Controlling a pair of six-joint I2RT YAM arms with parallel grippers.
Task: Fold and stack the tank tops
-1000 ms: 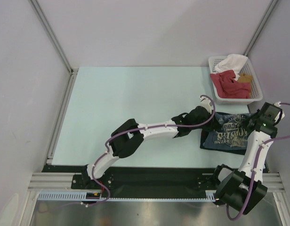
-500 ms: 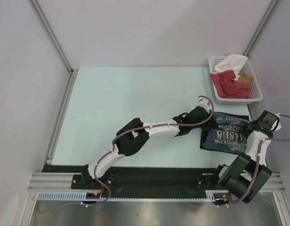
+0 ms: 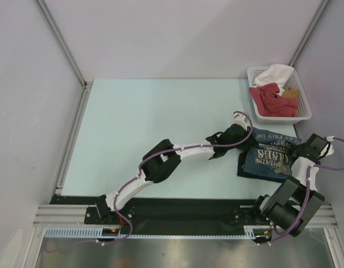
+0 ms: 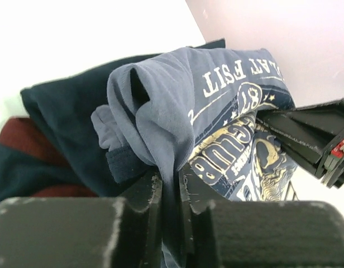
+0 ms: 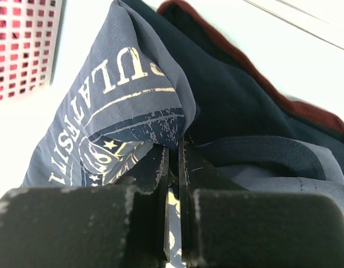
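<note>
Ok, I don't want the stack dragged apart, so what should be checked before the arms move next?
1. Left gripper holds the printed top: ok, a fold sits in its grip.
2. Right gripper holds it too: ok, shut on a corner.
3. Printed top lies over the navy top: ok.
4. Printed top flat: not ok, bunched at the left gripper.
5. Navy top free of both grips: cannot tell.
6. Basket apart from both tops: ok.

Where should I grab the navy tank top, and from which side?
Probably the near edge of the navy tank top, coming in low from the arms' side. The printed tank top lies over the rest, so only that dark strip, flat on the table, shows.
</note>
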